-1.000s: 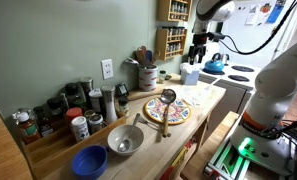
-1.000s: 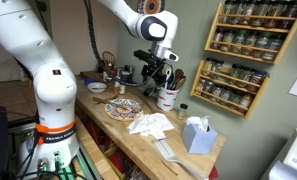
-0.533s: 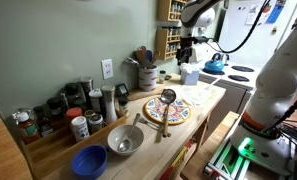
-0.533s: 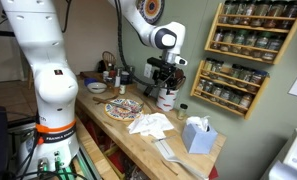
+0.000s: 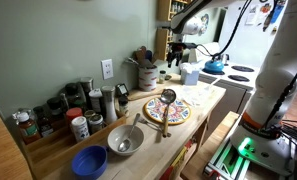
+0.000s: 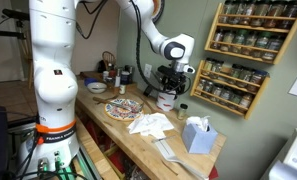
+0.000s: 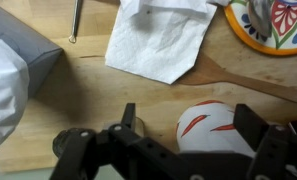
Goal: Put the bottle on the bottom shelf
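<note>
The honey-brown wooden spice rack [image 6: 238, 55] hangs on the wall behind the wooden bench [image 7: 78, 100], its bottom shelf [image 6: 226, 100] lined with jars. The black gripper [image 6: 170, 84] hovers empty, jaws spread, just beside the small dark-capped bottle [image 6: 183, 110] at the back edge. This looks like the approach; next it must descend and close. The grey tissue box [image 6: 196, 135] and white utensil crock [image 6: 166, 98] crowd either side.
</note>
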Action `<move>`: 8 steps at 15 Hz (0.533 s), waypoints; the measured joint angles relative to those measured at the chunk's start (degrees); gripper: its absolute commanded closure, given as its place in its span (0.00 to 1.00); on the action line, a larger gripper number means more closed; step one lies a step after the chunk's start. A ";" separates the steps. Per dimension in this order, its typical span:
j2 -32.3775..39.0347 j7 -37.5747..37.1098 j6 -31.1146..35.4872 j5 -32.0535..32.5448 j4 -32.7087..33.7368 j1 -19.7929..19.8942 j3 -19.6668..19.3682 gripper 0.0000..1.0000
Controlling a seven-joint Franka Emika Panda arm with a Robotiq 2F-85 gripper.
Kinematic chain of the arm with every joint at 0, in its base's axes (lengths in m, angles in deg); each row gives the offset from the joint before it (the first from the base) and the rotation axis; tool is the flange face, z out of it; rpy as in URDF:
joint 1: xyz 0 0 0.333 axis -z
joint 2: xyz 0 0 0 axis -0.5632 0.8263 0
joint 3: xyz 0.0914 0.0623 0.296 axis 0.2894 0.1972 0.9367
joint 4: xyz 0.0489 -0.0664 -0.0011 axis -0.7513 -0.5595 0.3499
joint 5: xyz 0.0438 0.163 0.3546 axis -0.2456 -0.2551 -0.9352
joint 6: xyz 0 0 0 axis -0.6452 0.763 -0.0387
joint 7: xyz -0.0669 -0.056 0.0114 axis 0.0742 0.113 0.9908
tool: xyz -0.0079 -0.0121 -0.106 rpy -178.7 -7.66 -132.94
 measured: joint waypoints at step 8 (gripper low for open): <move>11.54 4.28 6.01 -1.74 8.32 3.33 0.63 0.00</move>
